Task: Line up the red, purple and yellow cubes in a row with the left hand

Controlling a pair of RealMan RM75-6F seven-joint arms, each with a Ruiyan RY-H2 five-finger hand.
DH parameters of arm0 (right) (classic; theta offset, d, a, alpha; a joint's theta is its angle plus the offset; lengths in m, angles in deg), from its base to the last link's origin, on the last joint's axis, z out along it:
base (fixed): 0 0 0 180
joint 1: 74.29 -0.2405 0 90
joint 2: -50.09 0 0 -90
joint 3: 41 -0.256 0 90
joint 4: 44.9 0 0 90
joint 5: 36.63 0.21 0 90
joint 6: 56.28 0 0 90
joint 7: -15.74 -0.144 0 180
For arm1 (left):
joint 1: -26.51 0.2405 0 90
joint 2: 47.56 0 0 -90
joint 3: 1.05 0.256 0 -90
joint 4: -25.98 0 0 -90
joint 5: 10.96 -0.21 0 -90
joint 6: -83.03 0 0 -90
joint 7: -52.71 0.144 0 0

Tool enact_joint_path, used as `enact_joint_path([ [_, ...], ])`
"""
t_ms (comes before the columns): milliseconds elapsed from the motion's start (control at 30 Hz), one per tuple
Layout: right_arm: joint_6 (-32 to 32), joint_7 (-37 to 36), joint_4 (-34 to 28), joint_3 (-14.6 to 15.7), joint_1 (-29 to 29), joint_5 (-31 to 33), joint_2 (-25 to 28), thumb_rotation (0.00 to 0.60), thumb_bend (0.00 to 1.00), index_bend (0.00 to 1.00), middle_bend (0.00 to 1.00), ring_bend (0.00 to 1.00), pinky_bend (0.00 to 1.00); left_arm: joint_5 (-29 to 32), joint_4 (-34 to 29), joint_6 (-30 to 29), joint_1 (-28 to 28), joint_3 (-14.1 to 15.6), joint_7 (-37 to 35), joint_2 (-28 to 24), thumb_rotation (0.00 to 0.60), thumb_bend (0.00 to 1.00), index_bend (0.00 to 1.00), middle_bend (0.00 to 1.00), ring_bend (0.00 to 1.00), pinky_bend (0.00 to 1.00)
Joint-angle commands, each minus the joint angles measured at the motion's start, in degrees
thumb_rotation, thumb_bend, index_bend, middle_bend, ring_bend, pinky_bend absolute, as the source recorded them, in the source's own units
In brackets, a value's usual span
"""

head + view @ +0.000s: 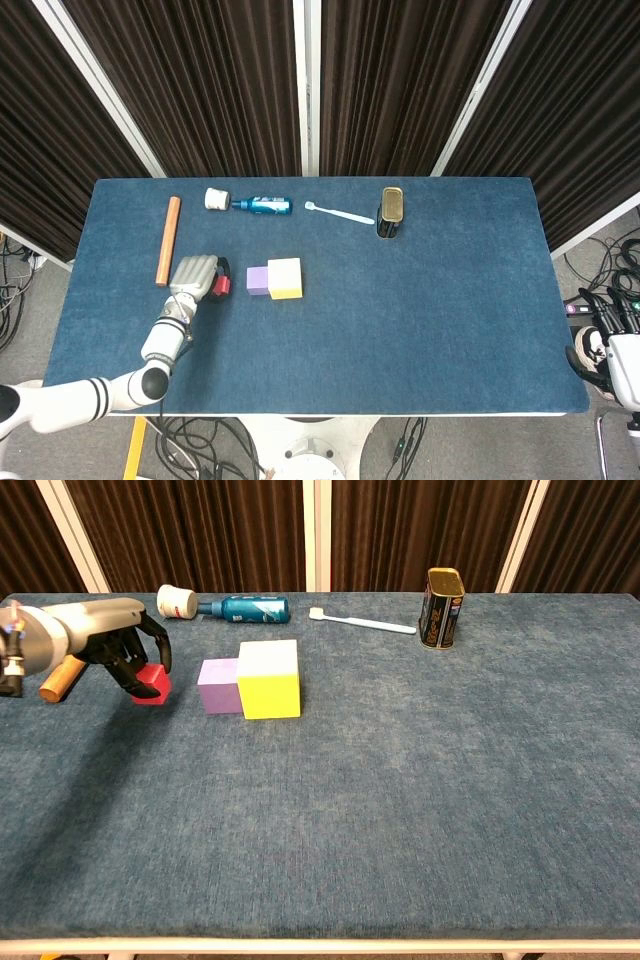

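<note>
The robot's left hand (112,645), grey-shelled with black fingers, held a small red cube (152,683) in a curled grasp just left of a pale purple cube (219,685) on the blue cloth-covered table (420,780). The chest camera showed the red cube close beside the purple one without touching it; whether it rested on the cloth or hung just above could not be told. The purple cube sat flush against a larger cube with yellow sides and a pale top (269,679), the two forming a short row left of the table's centre. From the head camera, the left hand (192,274) reached in from the near left edge, the red cube (221,286) showing past its fingers.

Along the far side lay a wooden dowel (167,240), a blue bottle on its side, a white cup, a white toothbrush (339,212) and an upright dark tin (391,212). The right hand (603,335) hung off the table's right edge, its fingers apart and holding nothing.
</note>
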Motion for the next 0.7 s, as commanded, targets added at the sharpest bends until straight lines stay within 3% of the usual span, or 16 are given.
enact_joint_path([
  [33, 0.05, -0.08, 0.08, -0.01, 0.01, 0.10, 0.01, 0.600, 0.24, 0.08, 0.16, 0.02, 0.16, 2.23, 1.57, -0.23, -1.32, -0.12, 1.66, 1.59, 0.600, 0.31, 0.53, 0.95, 0.98, 1.00],
  [700, 0.15, -0.25, 0.18, -0.15, 0.11, 0.56, 0.27, 0.600, 0.24, 0.08, 0.16, 0.02, 0.16, 9.78, 5.00, -1.83, -4.82, -0.97, 6.66, 5.48, 0.600, 0.30, 0.51, 0.95, 0.98, 1.00],
])
